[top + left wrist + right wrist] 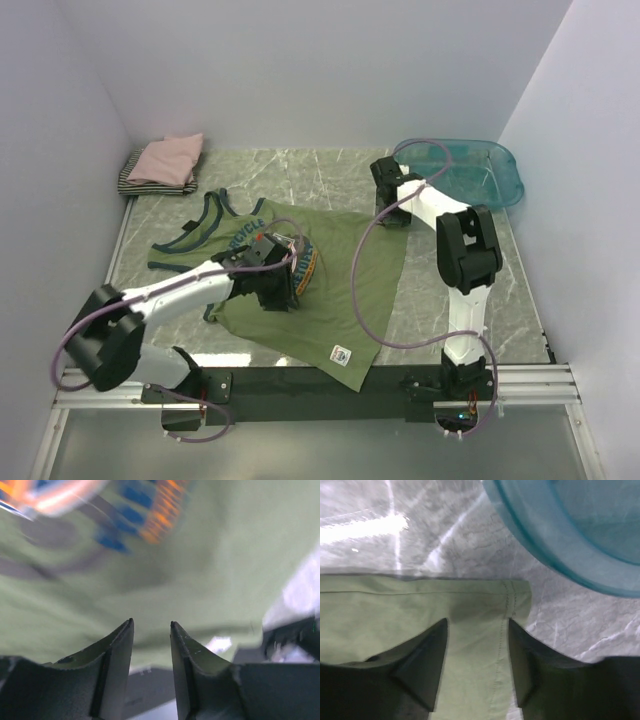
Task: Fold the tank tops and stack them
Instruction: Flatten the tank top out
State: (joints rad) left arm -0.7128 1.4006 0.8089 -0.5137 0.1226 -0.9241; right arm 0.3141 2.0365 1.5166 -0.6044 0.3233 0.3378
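The olive-green tank top (pixel 350 290) lies spread on the marble table, its navy-trimmed straps to the left and its round blue-orange print (pixel 307 264) near the middle. My left gripper (pixel 284 284) is open just above the cloth beside the print. In the blurred left wrist view its fingers (pixel 151 625) stand apart over green cloth (pixel 225 555), with nothing between them. My right gripper (pixel 395 208) is open over the shirt's far right hem corner. The right wrist view shows its fingers (pixel 477 622) straddling that stitched corner (pixel 517 600). A folded pink top (pixel 170 158) lies on a striped one (pixel 140 185) at the back left.
A see-through teal tub (pixel 470 172) stands at the back right, close to my right gripper, and its rim fills the upper right of the right wrist view (pixel 545 535). Walls enclose the table on three sides. A black rail (pixel 300 385) runs along the near edge.
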